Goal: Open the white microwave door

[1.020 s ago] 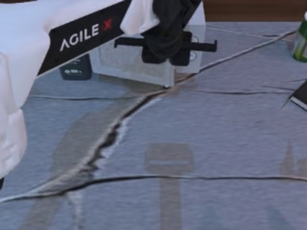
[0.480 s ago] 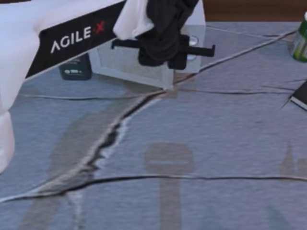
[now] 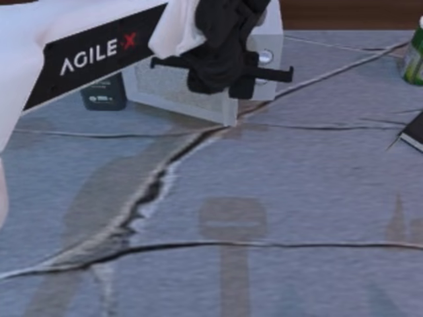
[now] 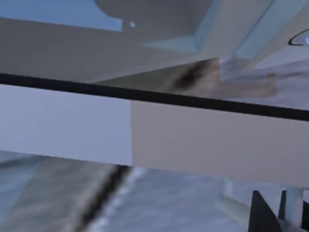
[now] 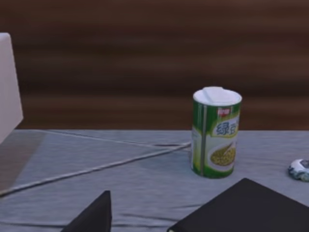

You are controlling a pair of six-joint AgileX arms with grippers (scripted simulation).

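Left tool (image 3: 221, 69) over the door's (image 3: 175, 89) free edge.

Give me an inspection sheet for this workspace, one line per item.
Surface: grey cloth-look table with dark crack lines.
Job's things: white microwave at the back; the door swung ajar, its free edge forward.
Clutter: green can at the right edge; black flat object near it; dark bottle left of the microwave; small toy car.
Grippers: left gripper at the door front; right arm out of the top view.
Cables: nothing seen.
Surroundings: brown wooden wall behind.
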